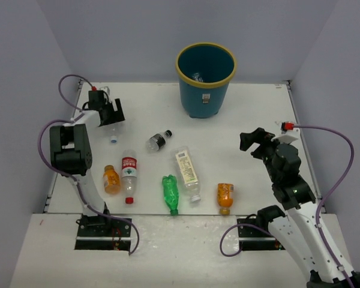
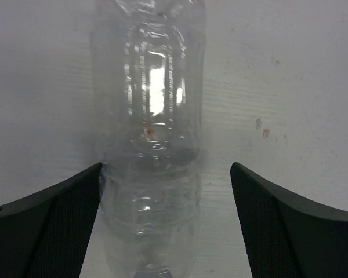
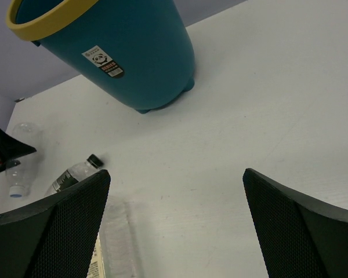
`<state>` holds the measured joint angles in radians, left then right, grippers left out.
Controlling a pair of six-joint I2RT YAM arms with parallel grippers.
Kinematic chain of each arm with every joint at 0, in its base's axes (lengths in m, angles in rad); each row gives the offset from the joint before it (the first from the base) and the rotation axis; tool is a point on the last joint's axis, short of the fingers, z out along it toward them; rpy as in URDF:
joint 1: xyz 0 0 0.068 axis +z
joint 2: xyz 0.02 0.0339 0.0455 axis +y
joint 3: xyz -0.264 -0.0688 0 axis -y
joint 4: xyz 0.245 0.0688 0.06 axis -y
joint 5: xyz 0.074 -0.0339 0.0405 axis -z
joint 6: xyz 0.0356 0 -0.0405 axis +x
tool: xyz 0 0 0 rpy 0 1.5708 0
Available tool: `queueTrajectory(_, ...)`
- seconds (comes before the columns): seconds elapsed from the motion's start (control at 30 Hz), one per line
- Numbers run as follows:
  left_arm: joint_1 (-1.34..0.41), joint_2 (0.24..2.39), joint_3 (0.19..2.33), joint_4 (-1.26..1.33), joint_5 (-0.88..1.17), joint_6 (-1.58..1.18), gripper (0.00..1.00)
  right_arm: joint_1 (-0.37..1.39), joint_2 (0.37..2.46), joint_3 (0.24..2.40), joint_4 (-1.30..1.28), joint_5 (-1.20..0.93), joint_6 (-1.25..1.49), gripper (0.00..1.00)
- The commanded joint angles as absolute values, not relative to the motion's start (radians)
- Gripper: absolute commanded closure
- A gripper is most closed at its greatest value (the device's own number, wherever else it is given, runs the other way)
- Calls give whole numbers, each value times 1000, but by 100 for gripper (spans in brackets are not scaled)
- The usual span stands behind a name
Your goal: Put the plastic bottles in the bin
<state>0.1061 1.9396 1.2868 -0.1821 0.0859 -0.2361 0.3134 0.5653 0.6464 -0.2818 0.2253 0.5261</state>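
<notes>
At the far left, the clear bottle [image 2: 148, 116] lies mostly hidden from above beneath the left gripper [image 2: 165, 168], whose wide jaws straddle it, while the right gripper [image 3: 176, 171] gapes empty, near-right of the bin [image 1: 204, 96].

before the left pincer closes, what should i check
1. Clear bottle lies between the fingers of the left pincer: ok.
2. Left pincer open wide enough: ok, one jaw on each side of the bottle.
3. Bottle centred in the gap: not ok, it sits against one finger with space to the other.
4. Bin upright, mouth open: ok.
5. Right pincer empty and off to the side of the likely route to the bin: ok.
6. Pincer low enough on the bottle: ok.
</notes>
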Motion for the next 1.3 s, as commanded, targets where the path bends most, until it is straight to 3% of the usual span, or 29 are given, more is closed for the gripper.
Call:
queueTrajectory(0.0,43,1987,1374,-286,-75,-183,26,313,549,666,-301,220,556,1)
queueTrajectory(0.07,32,1994,1393,-315,-101,-198,50,313,550,678,-318,213,554,1)
queueTrajectory(0.23,23,1944,1405,-323,-92,-194,75,313,551,701,-337,195,548,1)
queueTrajectory(0.43,-15,1752,1405,-302,-2,-176,83,313,569,719,-348,110,546,1)
queueTrajectory(0.73,-174,1346,1243,-57,403,-97,85,313,586,724,-281,-90,502,1)
queueTrajectory(0.83,-259,1280,1247,-19,410,-97,94,313,584,721,-273,-116,492,1)
queueTrajectory(0.93,-329,1284,1288,72,476,-88,95,313,578,721,-229,-187,502,1)
queueTrajectory(1.07,-395,1351,1345,267,296,-154,91,314,563,725,-245,-202,497,1)
queueTrajectory(1.2,-431,1556,1541,380,217,-243,95,313,526,708,-304,-125,476,1)
queueTrajectory(1.27,-454,1702,1743,390,152,-276,95,313,504,696,-333,-94,471,1)
